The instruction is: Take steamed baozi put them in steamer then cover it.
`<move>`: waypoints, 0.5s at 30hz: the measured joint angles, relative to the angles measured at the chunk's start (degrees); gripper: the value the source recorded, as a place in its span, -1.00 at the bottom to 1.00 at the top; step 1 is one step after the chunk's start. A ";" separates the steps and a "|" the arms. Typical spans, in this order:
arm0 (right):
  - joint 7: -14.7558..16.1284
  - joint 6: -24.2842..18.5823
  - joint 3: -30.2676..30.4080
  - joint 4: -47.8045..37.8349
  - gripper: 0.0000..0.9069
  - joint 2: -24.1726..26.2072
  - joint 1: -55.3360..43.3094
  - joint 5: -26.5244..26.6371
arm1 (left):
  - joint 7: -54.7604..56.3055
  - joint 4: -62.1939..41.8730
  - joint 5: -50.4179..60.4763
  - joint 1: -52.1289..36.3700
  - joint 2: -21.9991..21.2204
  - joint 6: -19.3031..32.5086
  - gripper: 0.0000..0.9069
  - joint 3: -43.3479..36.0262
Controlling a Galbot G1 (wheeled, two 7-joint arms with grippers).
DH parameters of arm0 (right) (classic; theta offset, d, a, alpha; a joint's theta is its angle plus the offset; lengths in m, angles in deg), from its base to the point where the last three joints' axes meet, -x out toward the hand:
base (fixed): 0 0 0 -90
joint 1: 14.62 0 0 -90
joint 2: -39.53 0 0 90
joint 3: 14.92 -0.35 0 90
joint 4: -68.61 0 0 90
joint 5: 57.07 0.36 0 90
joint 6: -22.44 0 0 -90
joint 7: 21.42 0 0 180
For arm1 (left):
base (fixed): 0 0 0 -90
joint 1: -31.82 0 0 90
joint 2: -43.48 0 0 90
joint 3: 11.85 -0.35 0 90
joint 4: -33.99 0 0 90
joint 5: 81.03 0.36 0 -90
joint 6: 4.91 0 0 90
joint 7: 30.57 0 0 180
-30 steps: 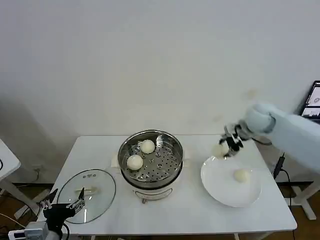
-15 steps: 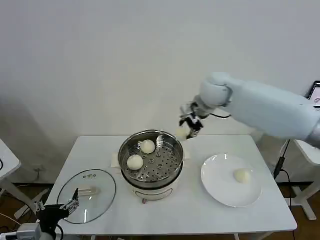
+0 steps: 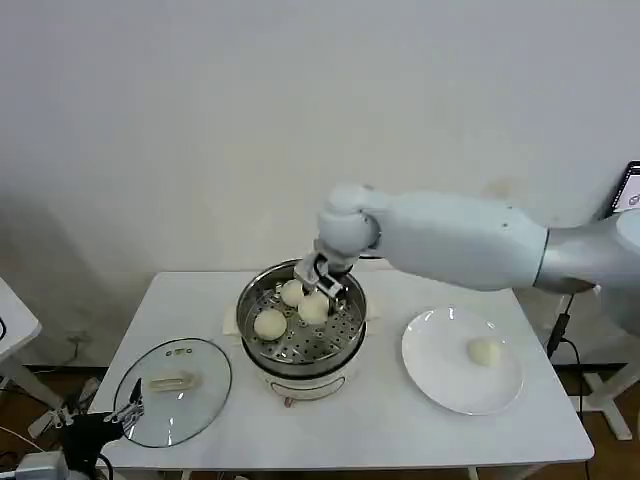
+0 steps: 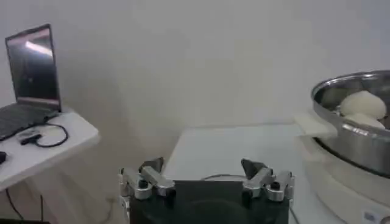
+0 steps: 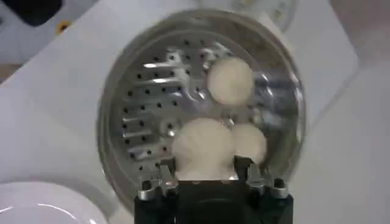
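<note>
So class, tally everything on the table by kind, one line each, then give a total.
Steamed baozi: 4 (one in the right pincer, two on the tray, one plated)
Steamer: 1
White plate: 1
Glass lid: 1
Total: 7

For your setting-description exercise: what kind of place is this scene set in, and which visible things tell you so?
Probably a robot test lab, not a kitchen: a bare white table against a blank wall, a laptop on a side desk, and a steamer staged with a white plate.

R hand [image 3: 322, 281] closed, arm reaching forward-left; L hand [image 4: 206, 178] open, raised
</note>
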 measured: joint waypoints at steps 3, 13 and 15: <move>0.02 -2.16 0.63 0.33 0.42 -0.45 0.86 -1.33 | 0.03 -0.01 0.01 0.01 -0.33 0.02 1.00 0.15; -1.19 -7.95 1.68 0.78 0.42 -2.18 3.10 -3.79 | 0.10 -0.41 0.07 0.05 -0.59 0.07 1.00 0.61; -1.38 -8.69 1.83 0.95 0.42 -2.37 3.42 -4.07 | 0.10 -0.52 0.06 0.15 -0.57 0.10 1.00 0.72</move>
